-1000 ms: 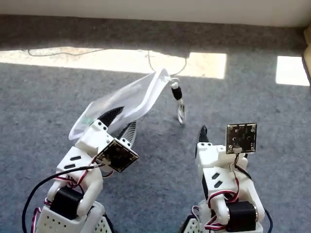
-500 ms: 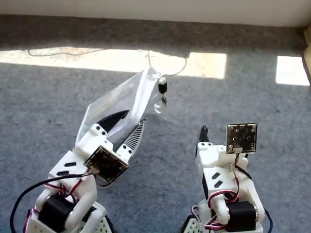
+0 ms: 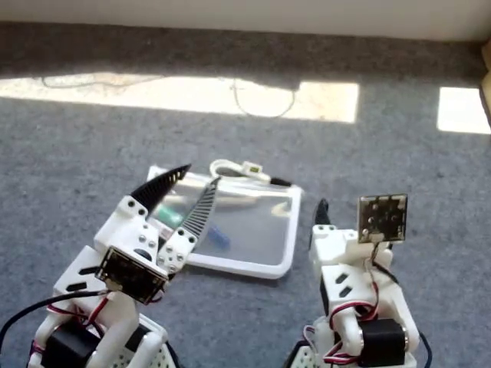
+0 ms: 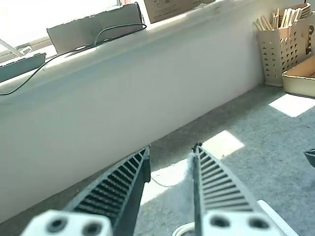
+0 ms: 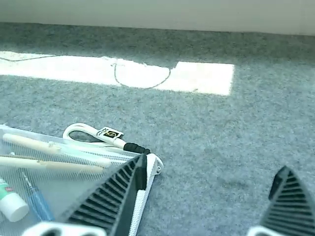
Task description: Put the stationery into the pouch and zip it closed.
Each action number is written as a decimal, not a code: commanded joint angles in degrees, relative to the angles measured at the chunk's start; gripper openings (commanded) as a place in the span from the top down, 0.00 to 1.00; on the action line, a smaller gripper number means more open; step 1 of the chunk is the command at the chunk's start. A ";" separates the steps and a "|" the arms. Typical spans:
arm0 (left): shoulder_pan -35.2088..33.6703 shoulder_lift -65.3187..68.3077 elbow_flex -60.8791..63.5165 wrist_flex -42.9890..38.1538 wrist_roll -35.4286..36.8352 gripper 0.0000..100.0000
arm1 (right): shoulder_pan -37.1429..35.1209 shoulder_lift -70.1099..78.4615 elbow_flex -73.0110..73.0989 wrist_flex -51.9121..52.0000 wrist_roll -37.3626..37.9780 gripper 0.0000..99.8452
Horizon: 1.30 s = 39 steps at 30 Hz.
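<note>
Pouch (image 3: pixel 261 230) is laid flat on the carpet (image 3: pixel 399 146), before both arms and nearer the left one. Stationery (image 3: pixel 219 238) is contained in the pouch's left half. Strap loop (image 3: pixel 230 167) is placed just behind the pouch's far edge. Left gripper (image 3: pixel 199 175) is positioned over the pouch's left part; right gripper (image 5: pixel 213 163) is located at its right edge.

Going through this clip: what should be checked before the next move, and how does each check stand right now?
1. Pouch lying flat on the carpet: ok.
2. Stationery inside the pouch: ok.
3. Left gripper fingers open, holding nothing: ok.
4. Right gripper fingers open, beside the pouch's corner: ok.
5. Zip fully closed: cannot tell; the zipper pull sits at a corner.
</note>
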 commanded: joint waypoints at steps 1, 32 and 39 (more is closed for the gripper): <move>0.40 -0.22 -2.86 1.32 0.44 0.88 | 0.66 0.75 -0.31 -2.07 -0.53 0.63; -16.84 -0.40 -2.59 8.18 0.62 0.99 | 0.92 0.66 -0.84 -1.71 -0.44 0.95; -22.81 -0.40 -0.04 13.36 0.62 0.99 | 0.75 0.66 -1.01 -1.54 -0.09 0.97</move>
